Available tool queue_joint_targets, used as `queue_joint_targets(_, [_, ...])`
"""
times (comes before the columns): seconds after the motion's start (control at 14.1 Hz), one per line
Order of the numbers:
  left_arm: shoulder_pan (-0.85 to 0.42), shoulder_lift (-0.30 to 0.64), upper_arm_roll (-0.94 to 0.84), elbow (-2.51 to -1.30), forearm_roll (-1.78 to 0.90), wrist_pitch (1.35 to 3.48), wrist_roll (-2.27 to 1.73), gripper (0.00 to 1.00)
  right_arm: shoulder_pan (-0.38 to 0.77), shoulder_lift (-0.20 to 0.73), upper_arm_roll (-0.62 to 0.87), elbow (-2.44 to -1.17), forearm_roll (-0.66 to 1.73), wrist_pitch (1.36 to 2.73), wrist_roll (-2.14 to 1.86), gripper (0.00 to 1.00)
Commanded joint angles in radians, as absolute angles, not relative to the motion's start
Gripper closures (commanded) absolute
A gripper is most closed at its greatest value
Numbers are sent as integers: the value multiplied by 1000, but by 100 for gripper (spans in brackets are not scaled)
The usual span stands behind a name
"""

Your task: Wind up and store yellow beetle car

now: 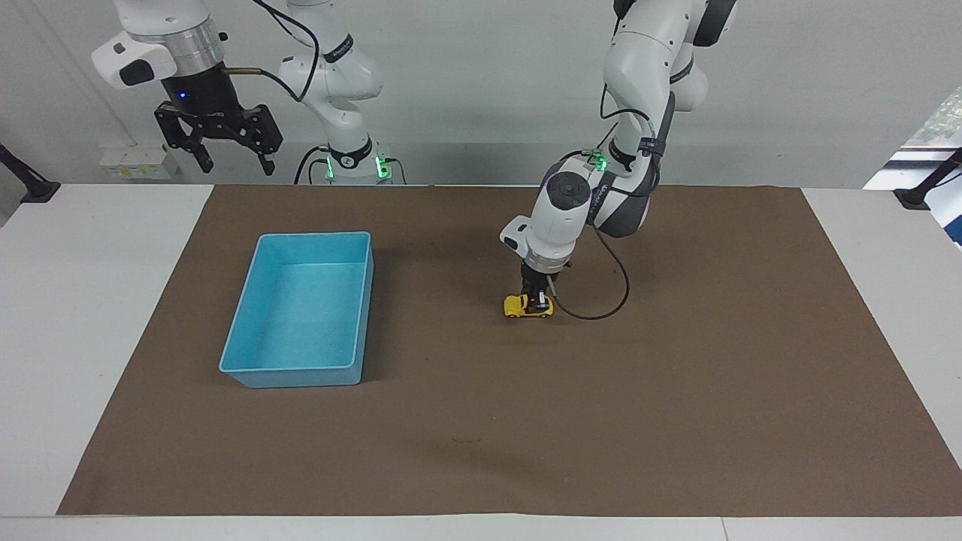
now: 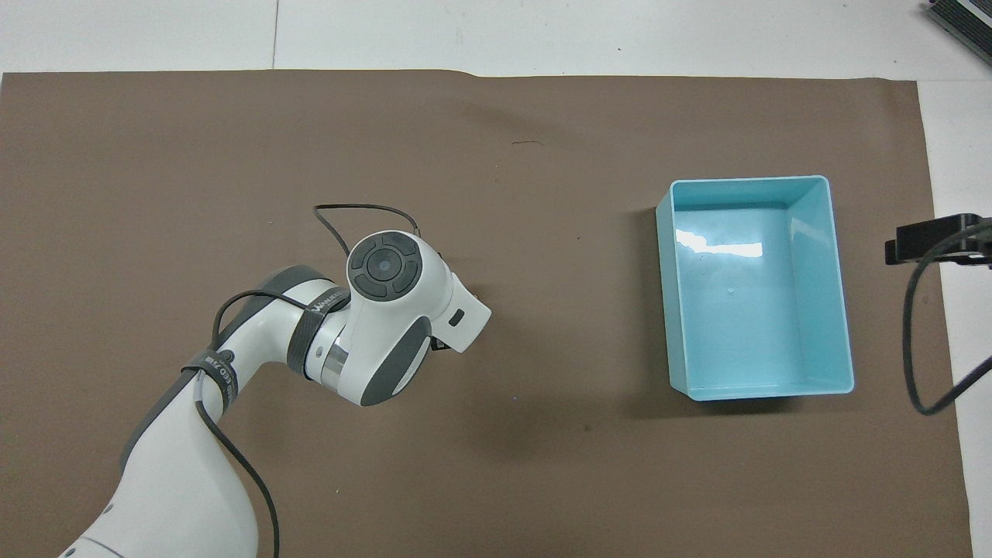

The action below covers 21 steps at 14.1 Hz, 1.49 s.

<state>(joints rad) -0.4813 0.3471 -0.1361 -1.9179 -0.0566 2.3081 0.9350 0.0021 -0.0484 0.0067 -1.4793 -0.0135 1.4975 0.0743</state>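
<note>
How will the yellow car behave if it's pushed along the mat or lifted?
The yellow beetle car sits on small wheels, so it probably rolls when pushed lengthwise. Tiny beside the blue tray, it is likely light. The left gripper is shut on its rounded body; it may slip.

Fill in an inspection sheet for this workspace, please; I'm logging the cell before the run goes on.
Surface: brown mat on a white table.
Job's things: yellow car on the mat; blue tray with nothing in it, toward the right arm's end.
Clutter: nothing seen.
Grippers: left gripper down on the car, shut on it; right gripper open, waiting raised near its base.
Cables: black cable looping off the left wrist onto the mat.
Surroundings: grey wall.
</note>
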Motion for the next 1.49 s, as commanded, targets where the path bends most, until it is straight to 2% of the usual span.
queue_joint_targets(0.0, [-473, 342, -130, -1965, -26, 2286, 916, 100, -8, -61, 14, -1486, -20, 1486, 75, 0])
queue_joint_targets(1.42, [-339, 328, -130, -2009, 54, 2249, 1017, 100, -8, -61, 14, -1486, -20, 1486, 75, 0])
